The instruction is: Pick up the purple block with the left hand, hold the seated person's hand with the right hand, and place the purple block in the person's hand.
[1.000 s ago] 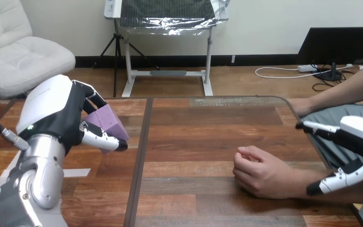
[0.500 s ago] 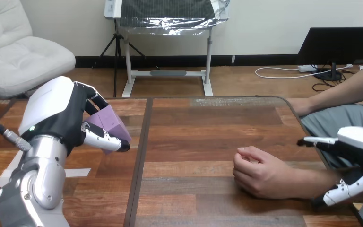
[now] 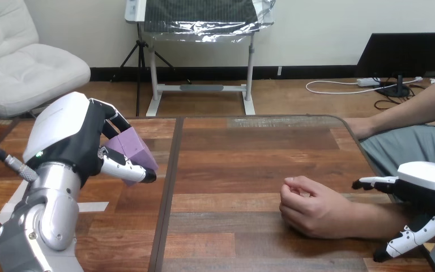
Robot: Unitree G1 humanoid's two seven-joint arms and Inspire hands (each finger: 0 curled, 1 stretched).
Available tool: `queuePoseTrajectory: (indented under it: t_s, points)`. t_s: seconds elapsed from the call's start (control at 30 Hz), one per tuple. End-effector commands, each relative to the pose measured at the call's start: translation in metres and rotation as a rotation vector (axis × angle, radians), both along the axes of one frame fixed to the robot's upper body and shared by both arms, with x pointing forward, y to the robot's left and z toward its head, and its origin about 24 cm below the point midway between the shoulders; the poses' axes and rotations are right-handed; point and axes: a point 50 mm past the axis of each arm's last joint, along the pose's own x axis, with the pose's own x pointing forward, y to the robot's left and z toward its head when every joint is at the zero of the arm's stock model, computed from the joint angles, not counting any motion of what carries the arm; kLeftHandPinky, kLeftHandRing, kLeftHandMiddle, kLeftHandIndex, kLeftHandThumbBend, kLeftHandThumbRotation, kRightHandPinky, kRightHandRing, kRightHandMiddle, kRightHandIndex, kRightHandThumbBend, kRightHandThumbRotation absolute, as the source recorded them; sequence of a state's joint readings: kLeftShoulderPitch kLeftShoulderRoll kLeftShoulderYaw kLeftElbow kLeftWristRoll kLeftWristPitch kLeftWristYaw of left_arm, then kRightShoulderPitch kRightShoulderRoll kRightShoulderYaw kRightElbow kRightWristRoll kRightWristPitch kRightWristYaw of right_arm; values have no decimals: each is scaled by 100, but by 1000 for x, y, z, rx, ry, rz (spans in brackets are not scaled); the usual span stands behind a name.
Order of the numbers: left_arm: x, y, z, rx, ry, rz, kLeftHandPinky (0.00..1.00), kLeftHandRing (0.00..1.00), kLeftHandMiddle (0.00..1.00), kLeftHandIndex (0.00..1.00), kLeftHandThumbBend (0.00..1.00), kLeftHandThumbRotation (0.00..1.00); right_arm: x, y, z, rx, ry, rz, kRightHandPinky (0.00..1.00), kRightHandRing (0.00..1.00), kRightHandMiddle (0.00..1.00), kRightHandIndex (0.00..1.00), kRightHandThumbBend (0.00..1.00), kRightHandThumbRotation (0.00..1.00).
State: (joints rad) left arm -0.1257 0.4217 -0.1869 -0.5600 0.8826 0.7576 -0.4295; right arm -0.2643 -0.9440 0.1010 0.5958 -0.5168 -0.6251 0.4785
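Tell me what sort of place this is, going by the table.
Likely a bench for testing robot-to-person handovers: a wooden table, the robot's left hand curled round a purple block, and the person's hand resting on the wood near the right hand.

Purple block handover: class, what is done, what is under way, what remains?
Done: left hand grips the purple block above the table. Under way: right hand, open, sits by the person's forearm. Left: hold the person's hand, now a fist, and place the block in it.
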Motion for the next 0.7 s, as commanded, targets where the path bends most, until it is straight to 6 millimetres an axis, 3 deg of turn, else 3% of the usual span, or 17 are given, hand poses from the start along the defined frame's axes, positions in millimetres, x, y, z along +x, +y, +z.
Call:
queuePoseTrajectory:
  t_s: [0.0,0.67]
  points:
    - [1,2,17,18,-83,14,11,18,29,44,74,0,13,2,16,-27,-67,22,93,90,92,93,100,46]
    - [2,2,16,10,-83,8,11,17,27,44,74,0,9,12,-13,-42,-82,63,83,83,85,86,100,31]
